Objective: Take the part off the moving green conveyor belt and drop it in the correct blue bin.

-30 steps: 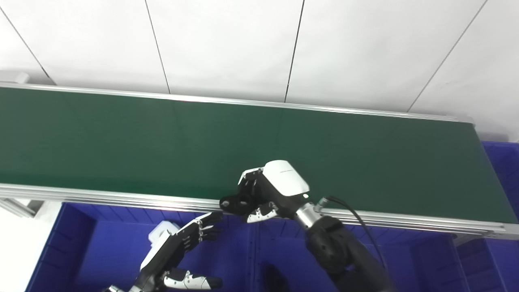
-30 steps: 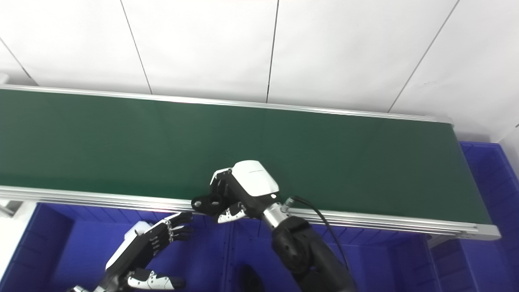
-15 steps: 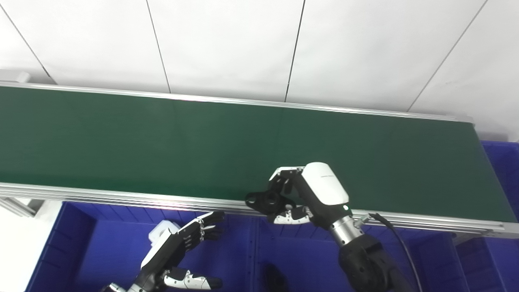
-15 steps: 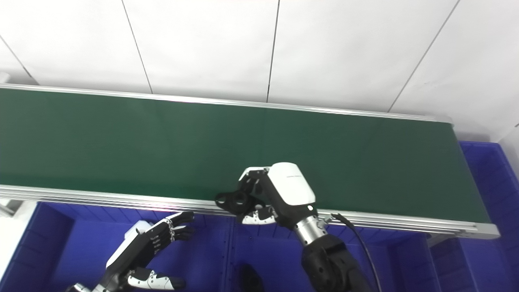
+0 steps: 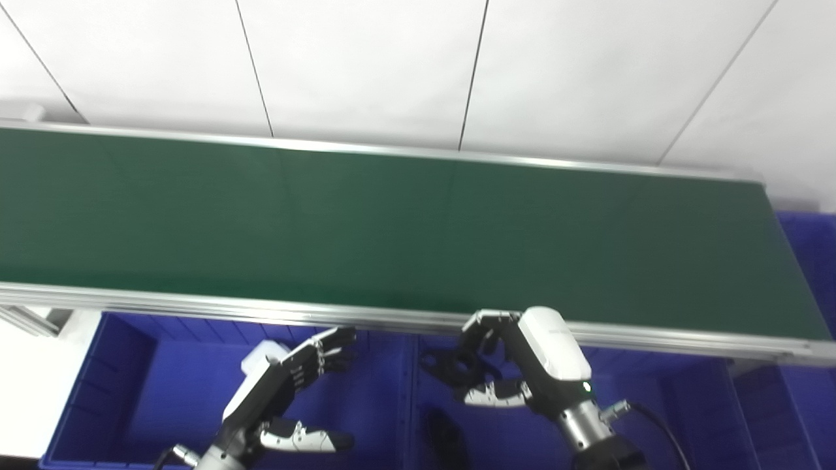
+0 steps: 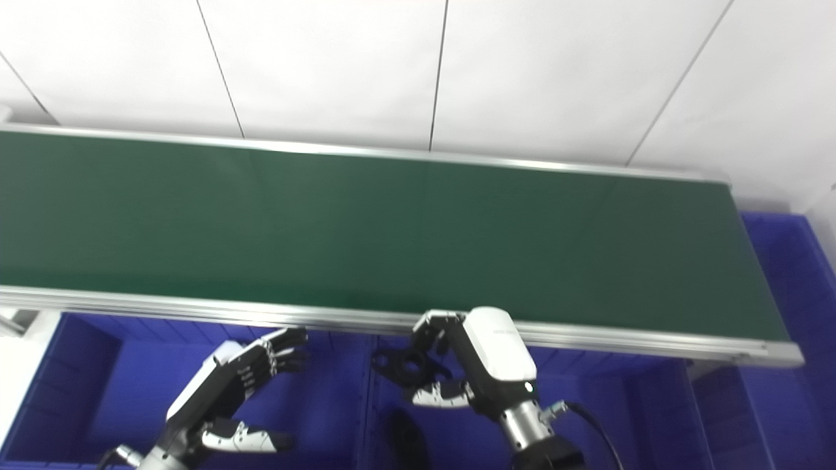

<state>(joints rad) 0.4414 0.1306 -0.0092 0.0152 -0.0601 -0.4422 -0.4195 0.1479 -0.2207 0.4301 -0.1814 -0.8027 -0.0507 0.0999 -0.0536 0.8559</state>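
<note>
My right hand (image 5: 522, 365) is shut on a small black part (image 5: 452, 365) with round holes. It holds the part above the middle blue bin (image 5: 653, 418), just in front of the conveyor's near rail. It also shows in the right eye view (image 6: 470, 372), with the part (image 6: 401, 364) at its fingertips. The green conveyor belt (image 5: 392, 228) carries nothing in view. My left hand (image 5: 281, 391) is open and empty, fingers spread, over the left blue bin (image 5: 130, 391).
Another dark part (image 5: 447, 440) lies on the floor of the middle bin, below the held part. A divider wall (image 5: 410, 405) separates the left and middle bins. A further blue bin (image 5: 806, 241) stands at the belt's right end. A white panelled wall is behind.
My right hand has moved right and toward me with the black part, from over the belt's near edge to over the middle bin. The left hand has barely moved. The camera tilted slightly.
</note>
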